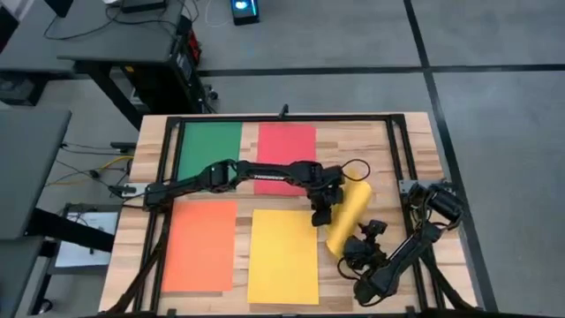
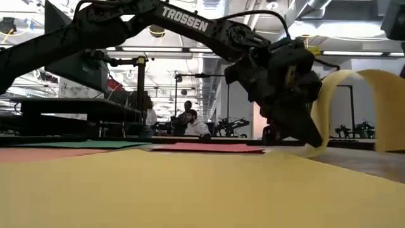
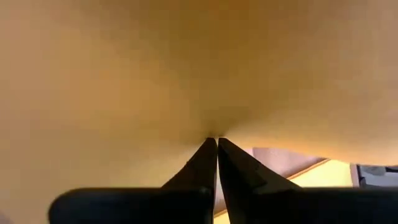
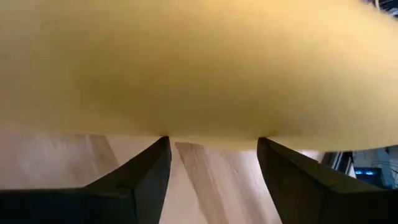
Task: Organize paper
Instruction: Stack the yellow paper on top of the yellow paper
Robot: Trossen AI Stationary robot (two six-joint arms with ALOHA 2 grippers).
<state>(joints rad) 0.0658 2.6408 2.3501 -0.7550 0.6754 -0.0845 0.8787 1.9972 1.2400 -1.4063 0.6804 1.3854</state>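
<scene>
On the wooden table [image 1: 371,141] we see four flat sheets laid in a grid: the green sheet [image 1: 210,147] at about eleven o'clock from the table's middle, the pink-red sheet [image 1: 286,144] at about twelve, the orange sheet [image 1: 199,244] at eight and the flat yellow sheet [image 1: 283,256] at six. A fifth sheet, the curled yellow sheet [image 1: 347,216], arches up off the wood at about four o'clock, just beside the flat yellow one.

Our left gripper [image 1: 320,213] reaches across from the table's nine o'clock side, and its fingers [image 3: 205,163] are pressed together on the curled yellow sheet's edge, pinching it. Our right gripper [image 1: 355,253] sits at the five o'clock end of that same curl; its fingers [image 4: 144,171] stand apart, tips right at the paper's underside, though we cannot tell whether they touch it.

In the low view, people [image 2: 193,123] show far behind the table.
</scene>
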